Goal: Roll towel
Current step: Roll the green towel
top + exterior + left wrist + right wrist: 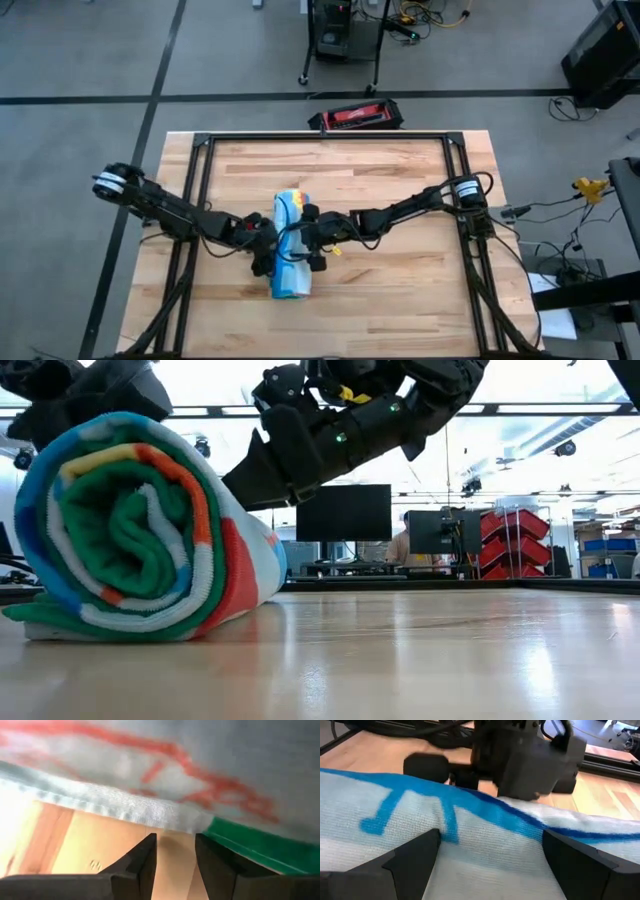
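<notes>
The towel lies rolled up near the middle of the table. My left gripper sits just beside the roll's left flank, fingers narrowly apart, holding nothing. My right gripper spreads wide over the roll's right side, gripping nothing.

The soft striped dinosaur-print towel with green backing lies rolled up tight mid-table, its ends toward twelve and six o'clock.
</notes>
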Motion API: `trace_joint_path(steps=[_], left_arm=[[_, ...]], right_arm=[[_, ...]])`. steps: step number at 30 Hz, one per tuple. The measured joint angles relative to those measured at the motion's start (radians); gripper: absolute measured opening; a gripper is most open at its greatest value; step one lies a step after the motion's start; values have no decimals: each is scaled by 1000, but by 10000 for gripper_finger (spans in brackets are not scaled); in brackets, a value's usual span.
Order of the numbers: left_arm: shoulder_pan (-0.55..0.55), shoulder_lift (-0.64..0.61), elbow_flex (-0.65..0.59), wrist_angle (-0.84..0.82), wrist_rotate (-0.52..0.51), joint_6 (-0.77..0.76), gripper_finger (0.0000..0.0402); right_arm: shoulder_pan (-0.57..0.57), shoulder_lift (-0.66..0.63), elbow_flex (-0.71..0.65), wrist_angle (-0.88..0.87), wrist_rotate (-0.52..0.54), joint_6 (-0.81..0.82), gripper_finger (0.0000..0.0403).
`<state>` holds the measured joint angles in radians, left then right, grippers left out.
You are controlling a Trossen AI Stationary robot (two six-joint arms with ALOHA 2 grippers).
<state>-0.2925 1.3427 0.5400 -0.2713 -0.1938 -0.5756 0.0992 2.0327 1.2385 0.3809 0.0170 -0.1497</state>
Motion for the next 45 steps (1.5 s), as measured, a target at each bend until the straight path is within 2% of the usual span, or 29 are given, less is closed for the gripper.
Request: trace_joint_path(steps=[5, 8, 12, 14, 19, 22, 26, 30, 34, 39, 45], left_arm=[[-2, -157, 10, -156, 0, -34, 119], [-12, -251, 38, -244, -44, -61, 119], [-55, -334, 71, -233, -151, -43, 119], [-83, -350, 83, -175, -205, -11, 119], [-143, -319, 63, 27, -255, 89, 119], [-163, -271, 40, 37, -271, 96, 119], [-169, -212, -8, 37, -347, 83, 119], [-170, -161, -41, 77, -346, 56, 119], [-171, -121, -65, 131, -308, 29, 119], [-188, -108, -58, 131, -280, 12, 119], [-202, -132, -29, 129, -269, 47, 119]], right_arm=[[-6, 2, -1, 14, -4, 0, 339], [-10, 26, -1, 79, -4, -8, 339], [-19, 99, 45, 116, -28, -3, 339], [-20, 136, 79, 123, -29, 1, 339], [-15, 174, 129, 126, -27, -8, 339], [-12, 159, 124, 124, -22, -24, 339], [-1, 114, 89, 121, -3, -45, 339], [17, 63, 44, 119, 81, -82, 339], [17, 35, 26, 137, 83, -114, 339], [-94, 13, 14, 258, -179, -3, 328], [-187, 48, 29, 274, -243, 47, 296]])
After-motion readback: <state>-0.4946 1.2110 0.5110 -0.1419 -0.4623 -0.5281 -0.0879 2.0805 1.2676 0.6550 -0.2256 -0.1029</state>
